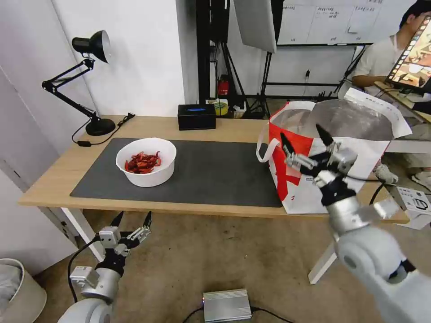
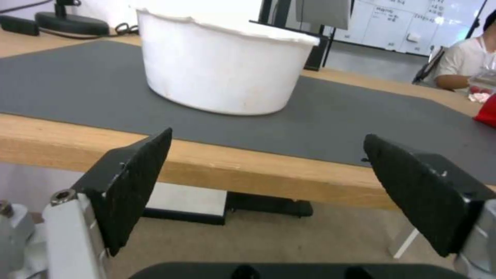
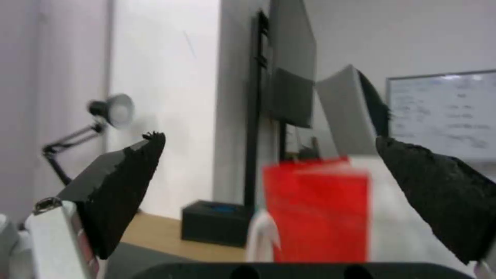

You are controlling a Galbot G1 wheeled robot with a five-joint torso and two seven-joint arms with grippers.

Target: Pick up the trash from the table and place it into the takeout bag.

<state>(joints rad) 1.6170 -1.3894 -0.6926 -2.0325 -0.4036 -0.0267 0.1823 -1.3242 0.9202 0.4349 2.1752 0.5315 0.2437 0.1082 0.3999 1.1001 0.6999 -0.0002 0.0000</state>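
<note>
Bowl [image 1: 146, 161] of crayfish shells is sitting on the tabletop [image 1: 54, 181] mat; takeout bag [image 1: 334, 154] is standing rightward. Left gripper [image 1: 132, 220] and right gripper [image 1: 305, 137] are hovering, jaws wide, empty.

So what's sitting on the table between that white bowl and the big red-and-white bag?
Nothing: in the head view only bare dark grey mat lies between the white bowl and the takeout bag.

Dark grey rectangular mat [image 1: 215, 172] lies bare between white round bowl of red shells [image 1: 146, 161] and white-and-red foil-lined tote [image 1: 332, 157]. Black tissue box [image 1: 196, 116] and black desk lamp [image 1: 85, 76] crowd the far edge.
</note>
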